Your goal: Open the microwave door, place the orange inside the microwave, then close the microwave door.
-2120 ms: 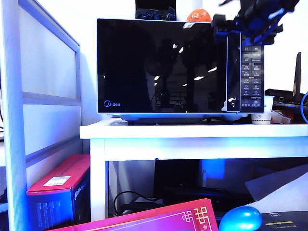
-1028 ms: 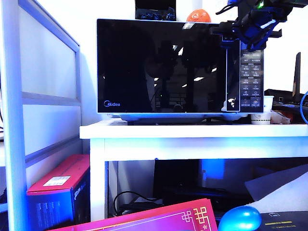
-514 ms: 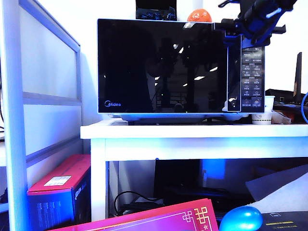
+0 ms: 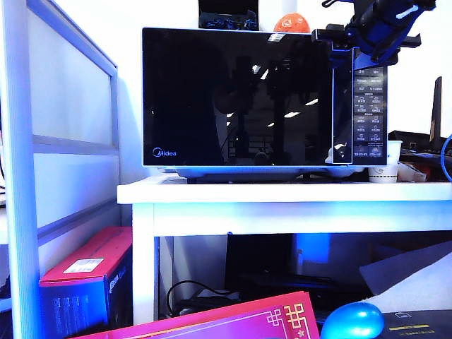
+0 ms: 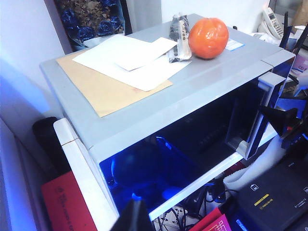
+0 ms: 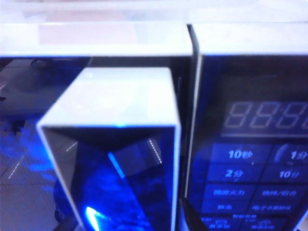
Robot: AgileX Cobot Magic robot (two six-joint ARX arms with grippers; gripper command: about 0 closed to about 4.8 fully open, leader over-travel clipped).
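Exterior view: the microwave (image 4: pixel 265 99) is seen on a white table (image 4: pixel 282 194), the microwave door (image 4: pixel 236 95) looking nearly flush with the front, at most cracked at its handle edge. The orange (image 4: pixel 292 22) is seen on top of the microwave, not inside. The right gripper (image 4: pixel 339 39) is held at the door's top corner next to the button panel (image 4: pixel 369 113); whether its jaws are spread or closed on the handle cannot be told here. The first step is judged barely begun; placing the orange and closing the door are left. A blue ball (image 4: pixel 353 321) is noted low in the foreground, well apart. Left wrist view: the orange (image 5: pixel 208 37) is shown resting on the microwave's top beside a crumpled wrapper (image 5: pixel 179 31) and loose papers (image 5: pixel 130 60). The door appears shut, its handle standing out from the body. Only a dark tip of the left gripper (image 5: pixel 132 219) is shown, nothing seen in it; jaw state cannot be told. Right wrist view: the handle strip (image 6: pixel 120 144) is seen very close, next to the digital display (image 6: pixel 267 115). The jaws are not clearly shown, so the grip cannot be confirmed. The microwave's interior is not visible; contents cannot be told.
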